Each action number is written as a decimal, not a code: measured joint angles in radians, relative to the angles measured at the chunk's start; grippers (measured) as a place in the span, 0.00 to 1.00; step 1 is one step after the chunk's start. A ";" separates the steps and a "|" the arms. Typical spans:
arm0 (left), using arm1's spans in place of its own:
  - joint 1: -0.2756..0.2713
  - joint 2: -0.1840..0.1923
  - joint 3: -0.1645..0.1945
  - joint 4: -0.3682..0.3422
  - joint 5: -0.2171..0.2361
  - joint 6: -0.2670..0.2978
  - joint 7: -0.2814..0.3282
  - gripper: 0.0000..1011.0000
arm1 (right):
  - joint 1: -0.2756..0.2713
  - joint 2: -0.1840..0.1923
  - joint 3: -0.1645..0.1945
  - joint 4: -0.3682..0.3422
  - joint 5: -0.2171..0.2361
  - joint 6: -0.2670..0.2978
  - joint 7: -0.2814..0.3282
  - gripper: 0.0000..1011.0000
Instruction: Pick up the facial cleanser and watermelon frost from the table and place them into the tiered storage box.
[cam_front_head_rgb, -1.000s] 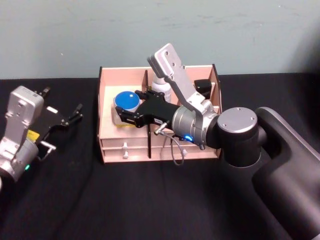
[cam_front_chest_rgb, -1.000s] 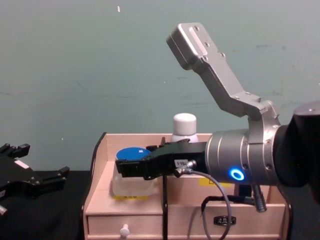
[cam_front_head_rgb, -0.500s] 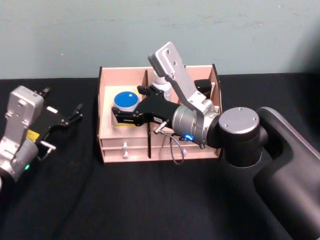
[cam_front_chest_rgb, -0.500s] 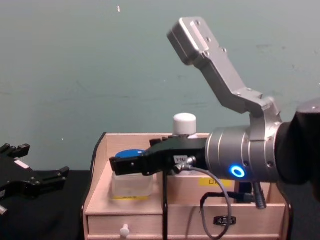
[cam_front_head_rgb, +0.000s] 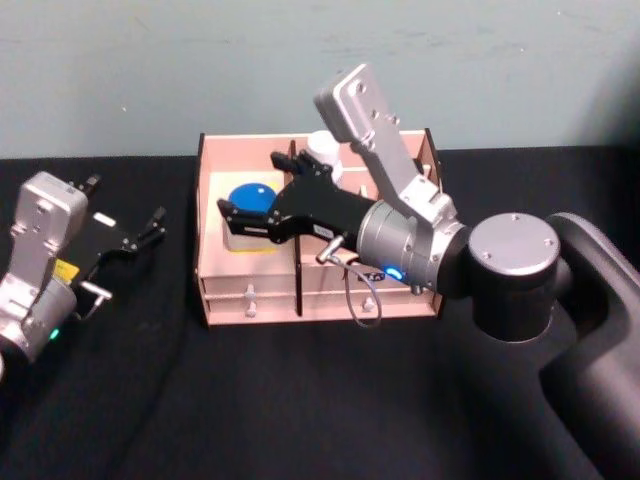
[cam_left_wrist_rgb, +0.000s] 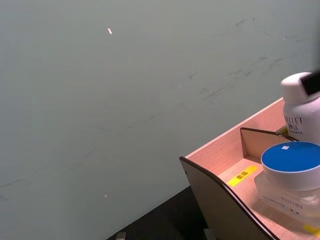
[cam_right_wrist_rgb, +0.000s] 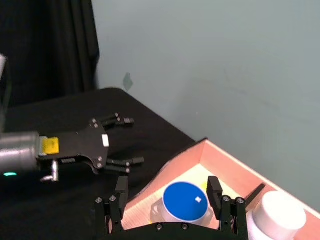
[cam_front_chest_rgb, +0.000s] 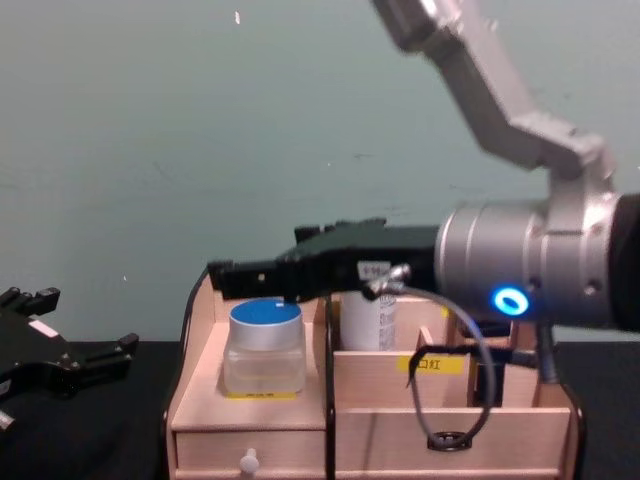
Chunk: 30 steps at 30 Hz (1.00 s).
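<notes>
Head view: right gripper (cam_front_head_rgb: 247, 217) hangs spread and empty over the tiered storage box (cam_front_head_rgb: 250, 285).
A blue-lidded jar (cam_front_head_rgb: 250, 197) sits in the box's left compartment, a white bottle (cam_front_head_rgb: 322, 148) at its 1 o'clock; the left gripper (cam_front_head_rgb: 150, 226), fingers apart, hovers over the black table (cam_front_head_rgb: 250, 400) at 9 o'clock. Chest view: the right gripper (cam_front_chest_rgb: 240, 279) hovers just above the jar (cam_front_chest_rgb: 264, 345). Right wrist view: both fingers (cam_right_wrist_rgb: 120, 192) flank the jar (cam_right_wrist_rgb: 185, 201) without touching. Left wrist view: jar (cam_left_wrist_rgb: 291, 172) and bottle (cam_left_wrist_rgb: 302, 117) stand in the box (cam_left_wrist_rgb: 225, 150).
</notes>
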<state>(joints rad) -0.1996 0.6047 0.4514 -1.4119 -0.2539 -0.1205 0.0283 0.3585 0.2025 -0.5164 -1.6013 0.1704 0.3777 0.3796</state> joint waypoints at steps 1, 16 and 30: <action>0.000 0.000 0.000 0.000 0.000 0.000 0.000 0.99 | -0.004 0.004 0.002 -0.015 0.002 0.000 0.000 0.99; 0.000 0.000 0.000 0.000 0.000 0.000 0.000 0.99 | -0.170 0.103 0.148 -0.258 0.000 -0.072 -0.124 0.99; 0.000 0.000 0.000 0.000 0.000 0.000 0.000 0.99 | -0.318 0.048 0.324 -0.226 -0.112 -0.176 -0.376 0.99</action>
<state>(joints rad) -0.1995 0.6047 0.4514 -1.4120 -0.2539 -0.1205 0.0283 0.0410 0.2503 -0.1921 -1.8277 0.0582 0.2021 0.0039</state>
